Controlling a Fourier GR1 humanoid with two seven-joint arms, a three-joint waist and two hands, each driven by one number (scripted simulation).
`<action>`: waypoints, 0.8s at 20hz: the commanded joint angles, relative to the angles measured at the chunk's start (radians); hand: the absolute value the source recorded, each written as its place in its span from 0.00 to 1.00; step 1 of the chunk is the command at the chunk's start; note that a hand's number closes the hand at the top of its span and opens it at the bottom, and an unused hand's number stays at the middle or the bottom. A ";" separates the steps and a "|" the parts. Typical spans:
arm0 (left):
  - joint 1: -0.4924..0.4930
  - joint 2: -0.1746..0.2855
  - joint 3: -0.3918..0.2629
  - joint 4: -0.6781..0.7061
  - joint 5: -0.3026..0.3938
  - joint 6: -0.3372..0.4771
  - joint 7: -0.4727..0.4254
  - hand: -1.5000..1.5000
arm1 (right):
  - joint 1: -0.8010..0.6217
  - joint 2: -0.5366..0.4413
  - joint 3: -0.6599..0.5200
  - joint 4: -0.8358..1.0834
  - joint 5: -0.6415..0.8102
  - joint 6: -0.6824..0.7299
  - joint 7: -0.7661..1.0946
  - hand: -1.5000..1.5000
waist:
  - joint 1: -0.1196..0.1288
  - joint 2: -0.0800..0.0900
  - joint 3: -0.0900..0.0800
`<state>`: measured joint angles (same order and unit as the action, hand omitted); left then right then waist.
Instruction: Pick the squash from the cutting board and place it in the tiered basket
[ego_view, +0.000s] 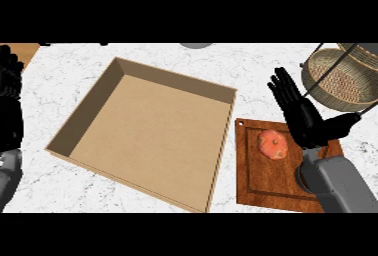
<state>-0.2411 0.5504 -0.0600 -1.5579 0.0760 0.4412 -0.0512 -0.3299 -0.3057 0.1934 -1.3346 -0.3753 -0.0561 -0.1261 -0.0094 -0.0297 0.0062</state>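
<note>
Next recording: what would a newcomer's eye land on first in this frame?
The large open brown box fills the middle of the counter. At lower right, the orange squash lies on the wooden cutting board, with the right hand open close by on its right. The wicker tiered basket sits in the upper right corner.

Tiered basket (336, 82) is cut off at upper right edge. Cutting board (258, 175): right side is hidden under right hand (303, 117). Left hand (9, 95) is clipped by left edge.
</note>
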 joint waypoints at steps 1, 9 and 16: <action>0.027 -0.066 -0.053 -0.024 -0.033 0.024 0.058 0.50 | -0.004 -0.064 -0.060 -0.043 0.004 0.032 -0.013 1.00 | 0.006 0.028 -0.006; 0.285 -0.222 -0.165 0.110 0.105 -0.060 0.116 0.50 | 0.011 -0.192 -0.353 0.103 0.042 -0.293 0.045 0.00 | -0.033 0.042 -0.009; 0.312 -0.258 -0.174 0.123 0.081 -0.071 0.073 0.50 | 0.148 -0.163 -0.372 -0.069 -0.031 -0.172 -0.082 0.00 | -0.027 0.023 -0.008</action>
<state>-0.0405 0.3899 -0.1422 -1.4996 0.1337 0.3891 -0.0086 -0.2545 -0.4716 -0.1738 -1.3241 -0.3896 -0.2521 -0.1960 -0.0321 -0.0158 0.0206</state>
